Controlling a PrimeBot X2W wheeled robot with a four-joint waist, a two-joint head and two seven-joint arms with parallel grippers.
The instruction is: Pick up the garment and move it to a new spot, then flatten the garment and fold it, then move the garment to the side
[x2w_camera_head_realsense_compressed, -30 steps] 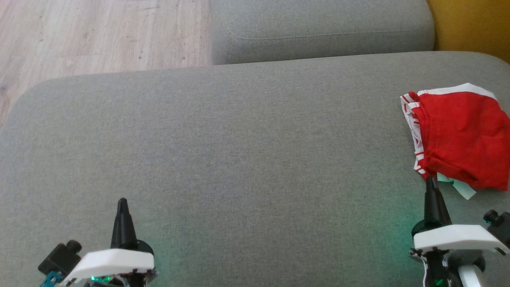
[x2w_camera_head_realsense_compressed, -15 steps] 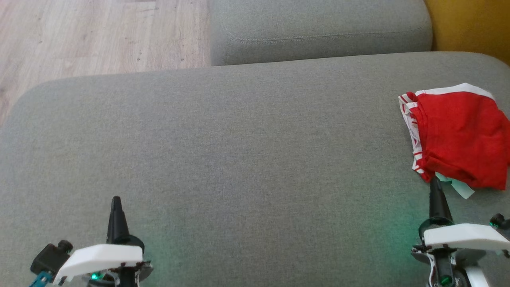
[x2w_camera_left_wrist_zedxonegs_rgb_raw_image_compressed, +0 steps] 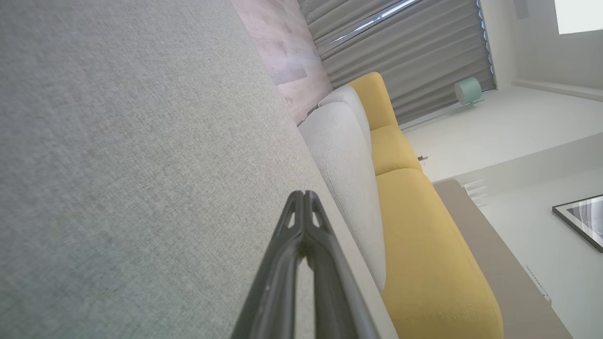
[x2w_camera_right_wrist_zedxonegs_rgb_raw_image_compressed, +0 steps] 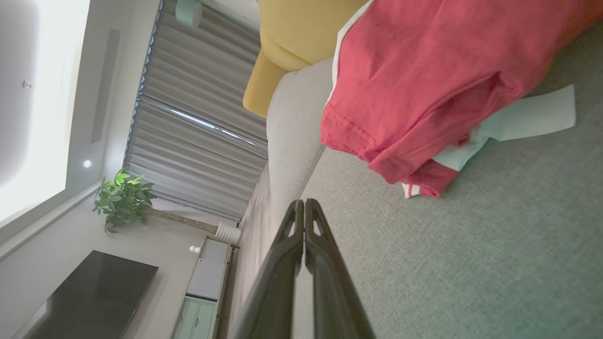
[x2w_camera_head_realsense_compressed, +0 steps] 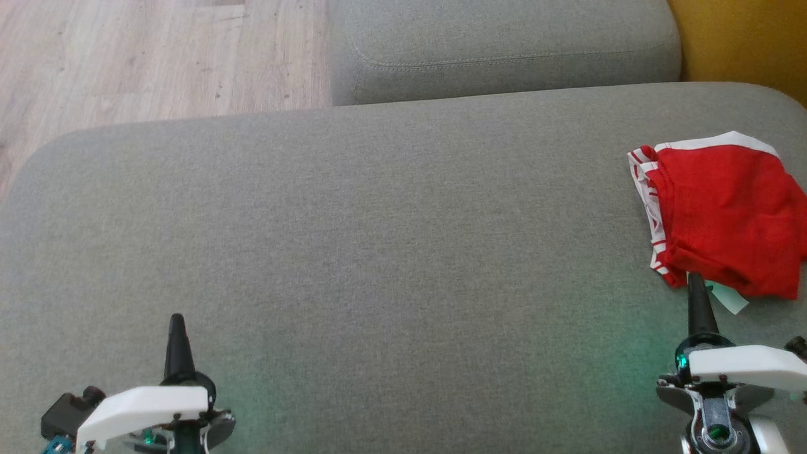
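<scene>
A: Where do we put the garment?
B: We see the red garment (x2w_camera_head_realsense_compressed: 725,214) with white trim lying bunched on the grey seat cushion (x2w_camera_head_realsense_compressed: 378,221). It is far over on the right, close to the right edge of the head view. It is not flat and is folded over itself.
A: Anything with it?
B: A pale label (x2w_camera_head_realsense_compressed: 728,297) sticks out from under its near edge and lies on the cushion.
A: Right pincer?
B: We mark the right pincer (x2w_camera_head_realsense_compressed: 693,277) as pressed together, holding nothing. It points up the head view at the garment's near left corner. In the right wrist view we see a strip of bare cushion between the tips and the cloth. So we say just beside, not touching.
A: Left pincer?
B: The left pincer (x2w_camera_head_realsense_compressed: 176,318) is pressed together too, holding nothing. It sits at the lower left over bare cushion, well apart from the garment.
A: Does it rest on the cushion?
B: We cannot tell whether the tips touch the fabric.
A: Background, quick.
B: We log a second grey cushion (x2w_camera_head_realsense_compressed: 504,44) beyond the seat and a yellow cushion (x2w_camera_head_realsense_compressed: 744,38) at the top right. There is wood floor (x2w_camera_head_realsense_compressed: 126,57) at the top left, and grey curtains (x2w_camera_left_wrist_zedxonegs_rgb_raw_image_compressed: 400,47) in the left wrist view.
</scene>
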